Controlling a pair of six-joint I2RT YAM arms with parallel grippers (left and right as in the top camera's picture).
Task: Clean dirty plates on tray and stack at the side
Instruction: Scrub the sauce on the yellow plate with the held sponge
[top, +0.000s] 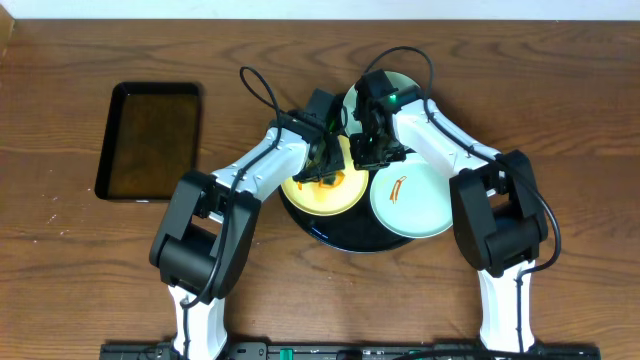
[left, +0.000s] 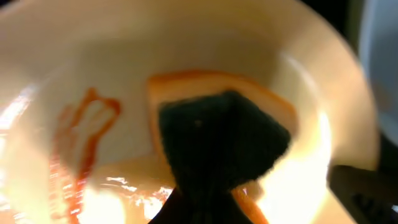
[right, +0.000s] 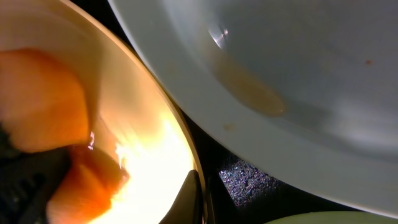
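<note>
The round black tray (top: 350, 243) holds three plates. The pale yellow plate (top: 338, 195) lies at its left, with an orange-brown sauce streak (left: 81, 137). My left gripper (top: 322, 165) is shut on an orange sponge with a dark scouring face (left: 217, 137) and presses it onto the yellow plate (left: 323, 162). My right gripper (top: 372, 152) pinches the yellow plate's right rim (right: 149, 124), with one finger (right: 193, 199) inside the rim. A mint plate with an orange streak (top: 420, 205) lies at the tray's right. Another mint plate (top: 405, 85) lies at the back and also shows in the right wrist view (right: 280, 62).
A smaller rectangular black tray (top: 150, 140) lies on the wooden table at the far left. The two arms meet closely over the round tray's middle. The tray's speckled black floor (right: 249, 180) shows between the plates.
</note>
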